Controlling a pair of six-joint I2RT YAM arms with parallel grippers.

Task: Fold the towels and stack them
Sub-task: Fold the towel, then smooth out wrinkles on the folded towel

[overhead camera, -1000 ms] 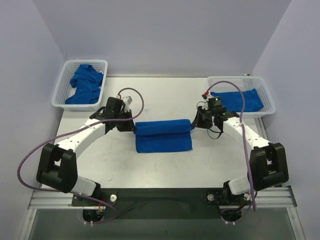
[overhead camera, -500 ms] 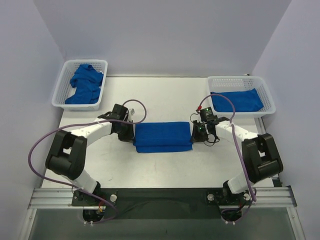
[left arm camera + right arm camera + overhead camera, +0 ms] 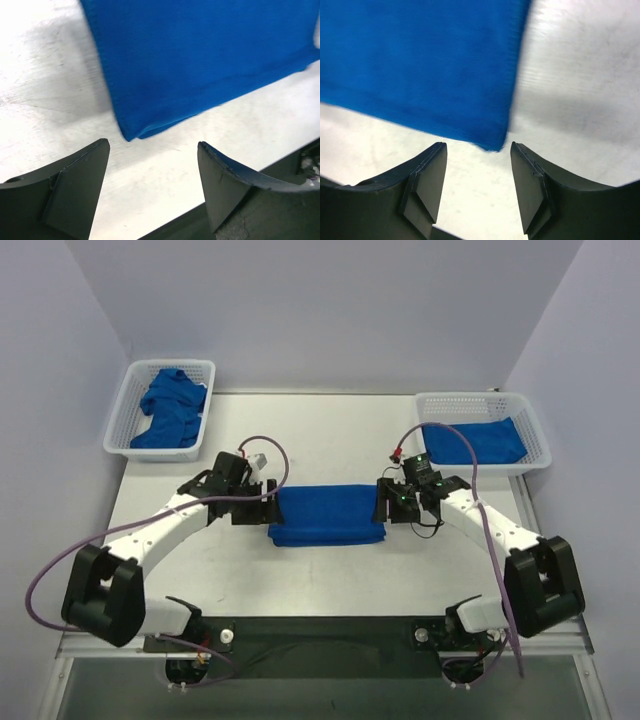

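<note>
A royal-blue towel (image 3: 326, 515) lies folded into a flat strip on the middle of the table. My left gripper (image 3: 262, 506) stands open just off its left end, and the wrist view shows the towel's corner (image 3: 200, 65) lying free beyond the fingertips. At the strip's right end my right gripper (image 3: 384, 506) is open too, the towel's corner (image 3: 420, 65) apart from its fingers. Nothing sits between either pair of fingers. More towels lie crumpled in the left basket (image 3: 170, 407), and a folded one lies in the right basket (image 3: 474, 440).
Two white mesh baskets stand at the back corners, one at the left (image 3: 124, 418) and one at the right (image 3: 535, 430). Purple cables loop from both arms over the table. The black front rail (image 3: 320, 632) runs along the near edge.
The towel's upper layer came down onto the lower half, making a flat folded strip. Both grippers then let go of it, opened, and now sit just off its ends.
</note>
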